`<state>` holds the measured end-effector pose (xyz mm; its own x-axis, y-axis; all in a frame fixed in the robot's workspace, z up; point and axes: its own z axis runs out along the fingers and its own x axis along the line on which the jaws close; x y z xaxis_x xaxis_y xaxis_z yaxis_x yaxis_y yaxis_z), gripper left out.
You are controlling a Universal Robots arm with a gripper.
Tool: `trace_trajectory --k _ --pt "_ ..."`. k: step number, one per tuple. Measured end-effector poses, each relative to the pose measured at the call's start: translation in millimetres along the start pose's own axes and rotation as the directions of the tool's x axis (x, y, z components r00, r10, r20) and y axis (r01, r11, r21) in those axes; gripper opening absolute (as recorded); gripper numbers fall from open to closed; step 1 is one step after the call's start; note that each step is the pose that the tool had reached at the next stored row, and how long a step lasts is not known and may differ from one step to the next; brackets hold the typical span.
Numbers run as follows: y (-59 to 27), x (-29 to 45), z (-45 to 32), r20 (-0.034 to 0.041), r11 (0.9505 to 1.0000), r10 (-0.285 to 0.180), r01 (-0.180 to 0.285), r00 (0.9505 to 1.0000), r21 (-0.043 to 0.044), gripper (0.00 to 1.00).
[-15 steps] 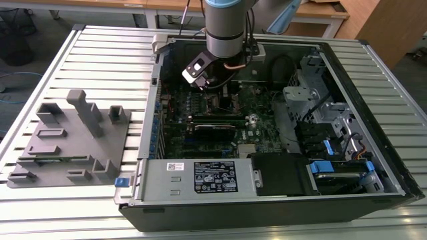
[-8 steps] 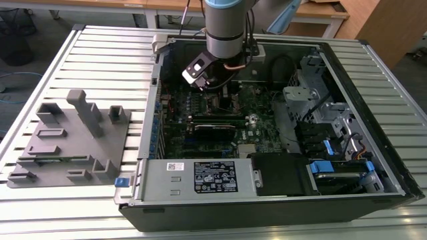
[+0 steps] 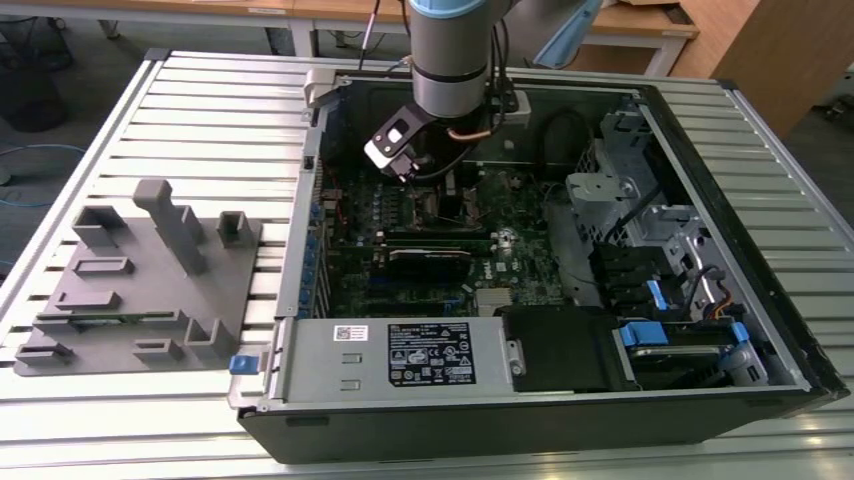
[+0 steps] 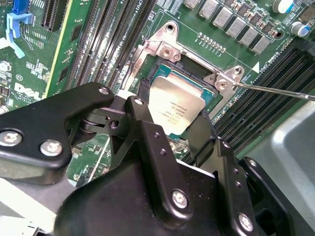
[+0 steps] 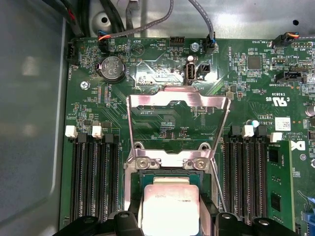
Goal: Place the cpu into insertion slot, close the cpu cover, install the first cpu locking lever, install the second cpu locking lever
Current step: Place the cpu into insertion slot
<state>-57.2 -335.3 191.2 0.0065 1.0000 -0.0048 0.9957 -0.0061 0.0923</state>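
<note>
The cpu (image 4: 174, 109), a pale silver square chip, sits between my gripper's (image 4: 170, 119) black fingers (image 4: 147, 130), right over the insertion slot (image 4: 149, 82). I cannot tell whether it rests in the slot or hangs just above it. In the first wrist view the cpu (image 5: 170, 206) lies over the dark insertion slot (image 5: 147, 177), with my gripper (image 5: 172, 220) shut on its two sides. The silvery cpu cover (image 5: 178, 101) is swung open, away from the socket. A thin locking lever (image 4: 275, 91) sticks out beside the socket. In the exterior view my gripper (image 3: 447, 188) is low over the green board.
Long black memory slots (image 5: 93, 182) flank the socket on both sides. The open computer case (image 3: 300, 230) lies on a slatted table, with a power supply box (image 3: 400, 352) along its near side and drive cages (image 3: 641, 220) at the exterior view's right. A grey fixture (image 3: 147, 280) stands at the left.
</note>
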Motion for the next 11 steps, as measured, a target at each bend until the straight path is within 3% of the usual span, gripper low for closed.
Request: trace_trajectory --k 11 --pt "0.0 0.0 0.1 0.0000 1.0000 0.000 0.000 1.0000 0.0000 0.54"
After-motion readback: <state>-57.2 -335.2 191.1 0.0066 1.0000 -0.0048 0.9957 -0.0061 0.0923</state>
